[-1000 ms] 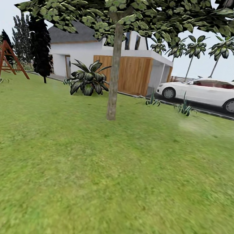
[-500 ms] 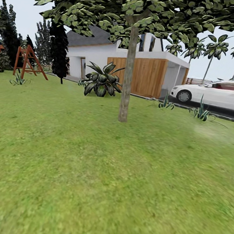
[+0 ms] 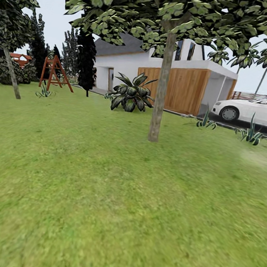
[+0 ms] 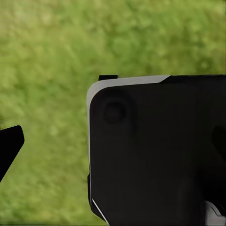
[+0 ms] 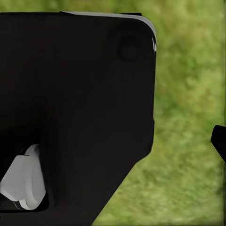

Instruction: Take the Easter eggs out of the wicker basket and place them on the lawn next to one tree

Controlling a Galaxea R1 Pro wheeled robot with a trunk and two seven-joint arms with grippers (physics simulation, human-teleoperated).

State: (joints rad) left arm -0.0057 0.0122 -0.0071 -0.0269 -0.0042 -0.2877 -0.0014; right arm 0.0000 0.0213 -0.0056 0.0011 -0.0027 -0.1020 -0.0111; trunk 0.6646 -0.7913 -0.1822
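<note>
A tree [image 3: 160,91] with a thin, straight, pale grey trunk and a low dark crown stands on the lawn [image 3: 101,196] ahead, slightly right of centre. The Easter eggs and the wicker basket are out of view. In the left wrist view a dark fingertip [image 4: 10,145] of my left gripper pokes in at the edge over grass. A dark fingertip [image 5: 219,141] of my right gripper does the same in the right wrist view. Neither view shows how the jaws stand.
Behind the tree stand a white house [image 3: 129,64] with a wooden garage front [image 3: 182,89], a broad-leaved shrub [image 3: 131,94] and a white car [image 3: 256,110]. A wooden swing frame [image 3: 53,72] and a leaning tree [image 3: 11,74] are at far left. Black robot housing [image 4: 155,150] fills much of each wrist view.
The whole head view has slid rightward, so the camera has turned left. The leaning tree and swing frame have come further into view; the car has slipped toward the right edge.
</note>
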